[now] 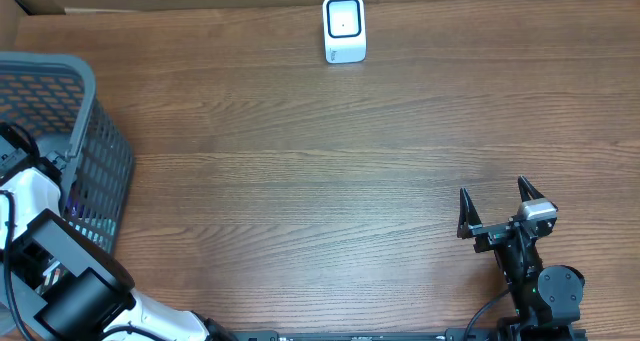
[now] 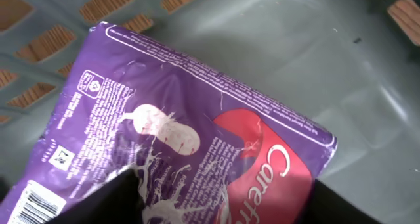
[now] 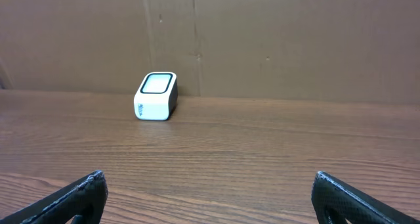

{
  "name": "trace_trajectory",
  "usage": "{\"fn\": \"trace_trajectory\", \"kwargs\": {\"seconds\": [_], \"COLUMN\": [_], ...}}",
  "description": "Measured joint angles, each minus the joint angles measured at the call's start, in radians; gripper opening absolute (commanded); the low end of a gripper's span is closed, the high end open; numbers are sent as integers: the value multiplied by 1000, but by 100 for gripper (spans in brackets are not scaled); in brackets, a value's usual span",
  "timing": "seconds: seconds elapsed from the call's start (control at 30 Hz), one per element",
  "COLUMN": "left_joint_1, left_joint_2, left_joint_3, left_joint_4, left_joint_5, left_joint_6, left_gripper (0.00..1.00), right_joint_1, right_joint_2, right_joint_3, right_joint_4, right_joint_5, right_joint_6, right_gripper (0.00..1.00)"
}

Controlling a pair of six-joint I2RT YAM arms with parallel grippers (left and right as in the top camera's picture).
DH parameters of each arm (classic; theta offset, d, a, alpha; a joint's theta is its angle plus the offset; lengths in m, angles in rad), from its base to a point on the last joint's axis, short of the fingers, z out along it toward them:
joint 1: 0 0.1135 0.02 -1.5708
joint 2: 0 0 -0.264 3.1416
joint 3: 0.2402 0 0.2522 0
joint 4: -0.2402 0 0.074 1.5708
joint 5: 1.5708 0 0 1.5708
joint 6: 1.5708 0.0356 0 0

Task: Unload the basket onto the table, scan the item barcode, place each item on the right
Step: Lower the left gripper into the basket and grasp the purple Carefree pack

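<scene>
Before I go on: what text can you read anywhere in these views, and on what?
"Carefr": white brand lettering, cut off, on the purple package.
Fine print and barcode digits on it: too small to read.
Print on the barcode scanner front: too blurred to read.

Packet in basket; scanner on table.

A brown wood-grain table carries a white box-shaped barcode scanner with a dark-framed window at its far edge, centre. A grey plastic mesh basket stands at the left edge. The white-and-black left arm reaches into it. A purple item shows through the mesh wall. The black right gripper sits at the near right, jaws spread apart.
</scene>
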State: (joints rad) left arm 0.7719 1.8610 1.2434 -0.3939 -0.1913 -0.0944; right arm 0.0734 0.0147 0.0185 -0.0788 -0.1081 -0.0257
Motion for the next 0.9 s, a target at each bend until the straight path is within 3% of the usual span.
{"fn": "trace_trajectory", "kwargs": {"seconds": [0.1, 0.2, 0.4, 0.57, 0.9], "left_joint_1": [0, 0, 0, 0, 0], "left_joint_2": [-2, -2, -7, -14, -86], "left_joint_3": [-3, -4, -5, 45, 528], "left_joint_4": [2, 6, 7, -128, -527], "left_joint_5": [0, 0, 0, 19, 114], "left_joint_6": [0, 9, 19, 11, -19], "left_gripper": [34, 4, 4, 4, 4], "right_joint_1": [0, 0, 0, 0, 0], "right_joint_2": [0, 0, 0, 0, 0], "right_joint_3": [0, 0, 0, 0, 0], "right_joint_4": [0, 0, 0, 0, 0], "right_joint_5": [0, 0, 0, 0, 0], "right_joint_6": [0, 0, 0, 0, 0], "right_gripper": [100, 100, 100, 100, 100]}}
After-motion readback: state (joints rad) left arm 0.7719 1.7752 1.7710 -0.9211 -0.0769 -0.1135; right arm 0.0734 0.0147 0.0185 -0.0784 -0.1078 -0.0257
